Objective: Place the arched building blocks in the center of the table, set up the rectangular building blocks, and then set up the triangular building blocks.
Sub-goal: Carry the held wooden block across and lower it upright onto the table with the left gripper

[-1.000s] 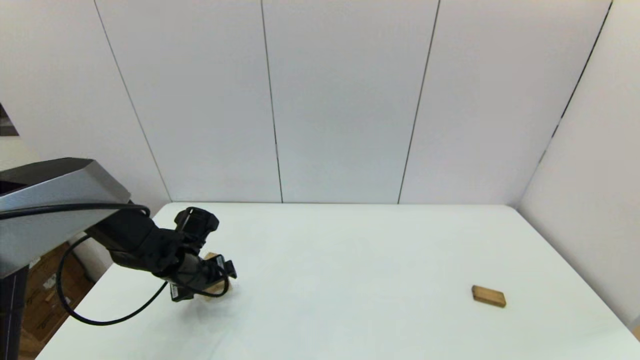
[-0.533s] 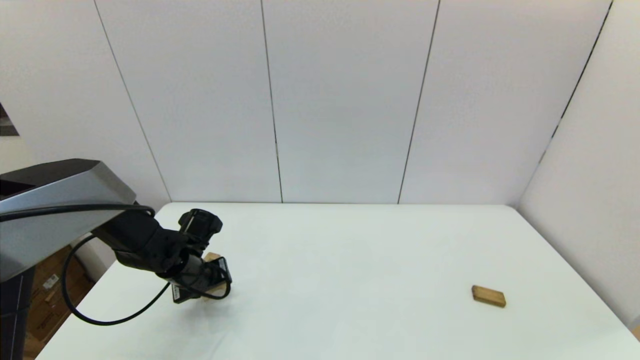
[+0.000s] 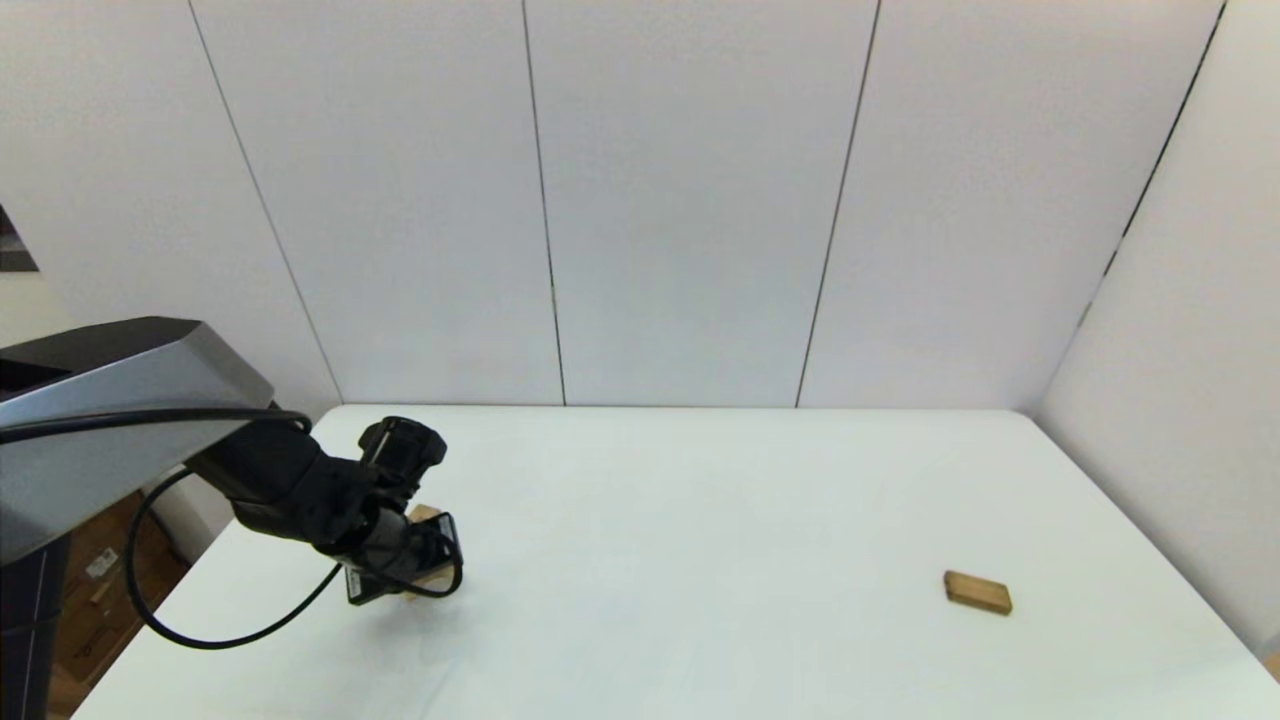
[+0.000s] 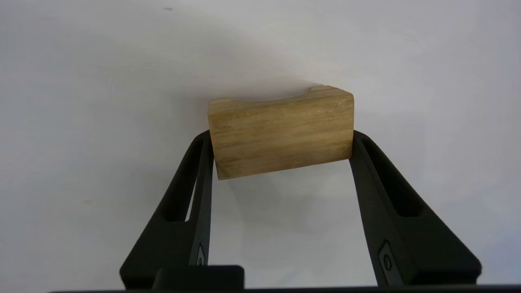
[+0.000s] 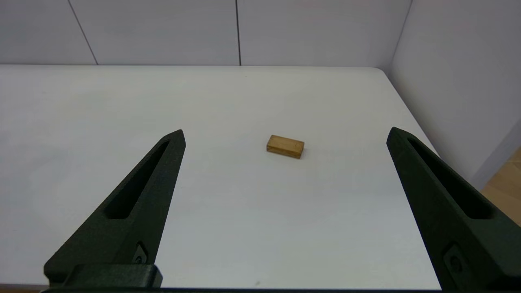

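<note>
At the table's left side, my left gripper (image 3: 420, 562) is shut on the arched building block (image 3: 426, 514), a light-wood piece mostly hidden behind the wrist in the head view. The left wrist view shows that arched block (image 4: 281, 122) clamped by its two short ends between my fingers (image 4: 203, 162), its curved cut-out facing away; the left gripper (image 4: 281, 136) holds it at or just above the white table (image 3: 700, 500). The rectangular building block (image 3: 977, 592), a flat brown slab, lies at the right. My right gripper (image 5: 285, 133) hangs open well short of that slab (image 5: 285, 146). The triangular building block is out of view.
White wall panels (image 3: 690, 200) close off the back and right of the table. The table's rounded far-right corner (image 5: 378, 71) and right edge lie well away from the slab. A black cable (image 3: 200, 640) loops below my left arm over the table's left edge.
The left gripper's fingers have drawn in onto the arched block's ends, and the wrist shifted slightly. The slab at the right has not moved.
</note>
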### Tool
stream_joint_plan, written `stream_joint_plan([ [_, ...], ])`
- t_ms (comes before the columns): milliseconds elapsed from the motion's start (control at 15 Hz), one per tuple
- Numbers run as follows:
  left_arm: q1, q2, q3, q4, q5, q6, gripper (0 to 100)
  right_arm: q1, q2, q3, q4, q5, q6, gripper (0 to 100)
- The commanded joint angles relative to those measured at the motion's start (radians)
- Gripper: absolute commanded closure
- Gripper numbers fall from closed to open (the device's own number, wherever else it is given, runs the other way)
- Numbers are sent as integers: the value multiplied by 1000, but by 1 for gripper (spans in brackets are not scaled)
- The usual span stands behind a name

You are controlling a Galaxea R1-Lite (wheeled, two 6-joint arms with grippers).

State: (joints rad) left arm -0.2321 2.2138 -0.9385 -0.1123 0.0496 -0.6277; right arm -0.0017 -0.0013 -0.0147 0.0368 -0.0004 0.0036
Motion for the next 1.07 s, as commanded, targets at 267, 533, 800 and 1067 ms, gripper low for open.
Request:
stream_joint_plan([
  [267, -417, 26, -473, 413, 69, -37, 100, 0, 1, 1, 0, 0, -1, 0],
  [533, -541, 202, -743, 546, 65, -84, 100, 0, 1, -1, 0, 0, -1, 0],
  [800, -613, 313, -822, 599, 69, -115, 100, 0, 1, 1, 0, 0, -1, 0],
  [1067, -599, 339, -856, 617, 82, -96, 100, 0, 1, 1, 0, 0, -1, 0],
])
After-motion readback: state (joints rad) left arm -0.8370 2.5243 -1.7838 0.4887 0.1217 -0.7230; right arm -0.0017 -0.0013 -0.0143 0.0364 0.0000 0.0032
